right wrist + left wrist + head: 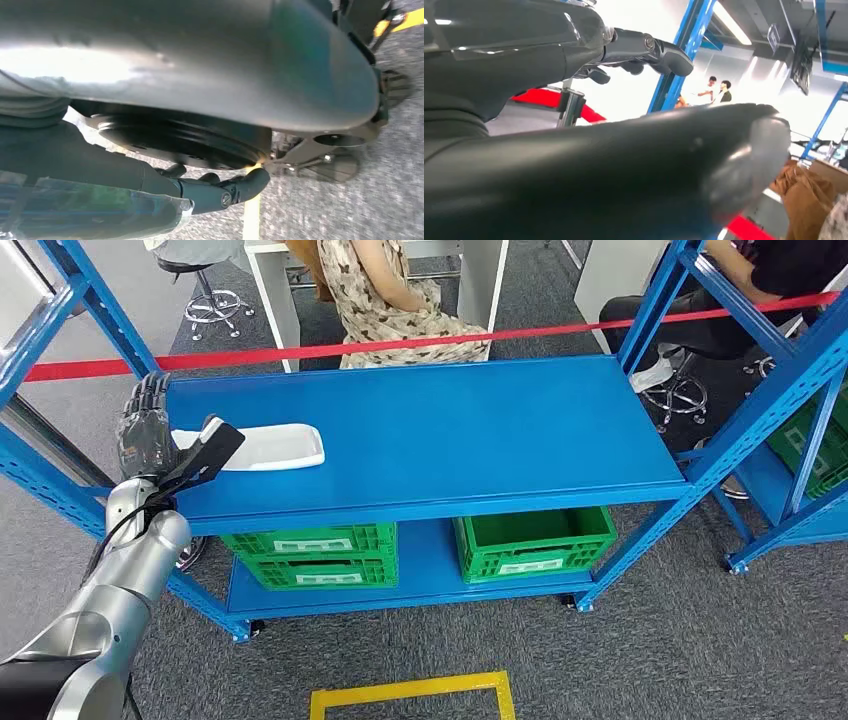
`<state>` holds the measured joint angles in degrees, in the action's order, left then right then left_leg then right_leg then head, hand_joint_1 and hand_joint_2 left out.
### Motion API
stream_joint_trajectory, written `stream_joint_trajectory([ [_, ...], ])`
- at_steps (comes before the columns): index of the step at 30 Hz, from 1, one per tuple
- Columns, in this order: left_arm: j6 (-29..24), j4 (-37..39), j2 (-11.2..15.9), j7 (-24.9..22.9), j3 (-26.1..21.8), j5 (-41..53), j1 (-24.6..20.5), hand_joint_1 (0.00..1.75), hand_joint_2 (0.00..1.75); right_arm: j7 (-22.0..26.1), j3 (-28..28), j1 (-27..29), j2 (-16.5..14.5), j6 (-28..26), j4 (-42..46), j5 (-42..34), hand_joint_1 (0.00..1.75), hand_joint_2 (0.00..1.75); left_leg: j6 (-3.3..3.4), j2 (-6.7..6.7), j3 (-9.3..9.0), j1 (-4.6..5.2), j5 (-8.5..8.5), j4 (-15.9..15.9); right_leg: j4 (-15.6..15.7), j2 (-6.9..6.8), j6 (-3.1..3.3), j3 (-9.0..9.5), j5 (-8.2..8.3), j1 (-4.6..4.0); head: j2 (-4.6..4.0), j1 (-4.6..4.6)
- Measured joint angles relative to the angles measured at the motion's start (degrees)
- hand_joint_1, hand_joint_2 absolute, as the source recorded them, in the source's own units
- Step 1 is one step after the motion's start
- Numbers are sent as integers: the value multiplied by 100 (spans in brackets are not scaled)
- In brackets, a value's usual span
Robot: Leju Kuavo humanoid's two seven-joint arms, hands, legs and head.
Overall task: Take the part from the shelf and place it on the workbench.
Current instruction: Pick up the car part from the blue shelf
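The part is a flat white tray-like piece lying on the left of the blue shelf top. My left hand is at the shelf's left edge, its fingers standing upright and apart. Its thumb reaches over the part's left end, and I cannot tell whether it touches. In the left wrist view the thick thumb and the darker fingers are spread with nothing between them. My right hand hangs low over the grey carpet, fingers loosely extended, holding nothing.
Green crates sit on the lower shelf. A red tape runs behind the shelf, with seated people beyond it. Another blue rack stands at the right. A yellow floor marking lies in front.
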<state>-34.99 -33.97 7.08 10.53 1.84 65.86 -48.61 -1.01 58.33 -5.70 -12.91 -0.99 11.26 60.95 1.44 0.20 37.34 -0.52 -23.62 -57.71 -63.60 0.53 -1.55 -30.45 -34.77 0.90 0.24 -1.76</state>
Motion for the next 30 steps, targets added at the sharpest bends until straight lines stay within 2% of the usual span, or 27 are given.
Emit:
stream_joint_trajectory([
  [2,31,16,-10,-63,26,61,-4,0,0,1,16,1,0,3,0,-20,0,0,22,-3,-28,6,-36,-1,-474,0,-7,-313,-150,-1,0,-1],
  [3,57,37,-19,-115,50,118,-6,0,0,4,35,2,0,6,-1,-41,0,0,40,-9,-58,12,-71,-2,-866,0,-11,-593,-245,-1,0,-1],
  [4,80,64,-27,-158,76,175,-4,0,0,7,55,3,-1,11,-1,-58,0,0,48,-19,-91,19,-108,-3,-1118,0,-7,-822,-246,-2,0,-1],
  [5,91,94,-34,-186,105,231,-1,0,0,9,74,4,-1,15,-1,-67,0,0,48,-33,-133,24,-145,-4,-1152,0,5,-950,-124,-3,0,1],
  [6,91,129,-39,-201,133,286,0,0,0,11,91,3,-1,19,-1,-69,0,0,42,-46,-187,28,-185,-4,-955,0,28,-963,110,-3,0,1],
  [8,65,210,-43,-212,195,384,1,0,0,11,108,4,-1,23,-1,-42,0,0,10,-62,-305,40,-276,-7,-181,-1,92,-769,689,-15,0,2],
  [9,46,256,-41,-212,221,419,0,0,0,11,109,5,-2,23,-2,-25,0,0,-15,-69,-344,53,-318,-14,148,-2,116,-657,873,-22,0,-3],
  [10,23,299,-37,-211,242,447,0,0,0,11,110,5,-3,23,-3,-5,0,0,-38,-73,-363,62,-348,-16,350,-1,131,-588,963,-32,0,-6],
  [14,-57,438,-29,-143,330,553,7,0,175,10,112,-1,-17,34,-4,38,0,0,-42,-76,-382,65,-383,-1,450,14,132,-547,964,-43,0,-11],
  [20,-248,550,-69,-94,490,727,20,0,175,1,111,-5,-22,57,-7,102,0,0,-52,-64,-419,64,-383,61,450,28,173,-545,936,-53,0,-12],
  [24,-465,324,-130,-141,611,1248,178,0,175,-8,103,-6,-21,85,-7,151,0,0,-93,-63,-426,62,-386,67,448,27,180,-540,931,-56,0,-11],
  [30,-509,-196,-457,-657,999,2294,324,0,175,-42,95,-26,-22,99,-7,196,0,0,-101,-73,-431,69,-385,64,462,19,179,-515,930,-46,0,-8],
])
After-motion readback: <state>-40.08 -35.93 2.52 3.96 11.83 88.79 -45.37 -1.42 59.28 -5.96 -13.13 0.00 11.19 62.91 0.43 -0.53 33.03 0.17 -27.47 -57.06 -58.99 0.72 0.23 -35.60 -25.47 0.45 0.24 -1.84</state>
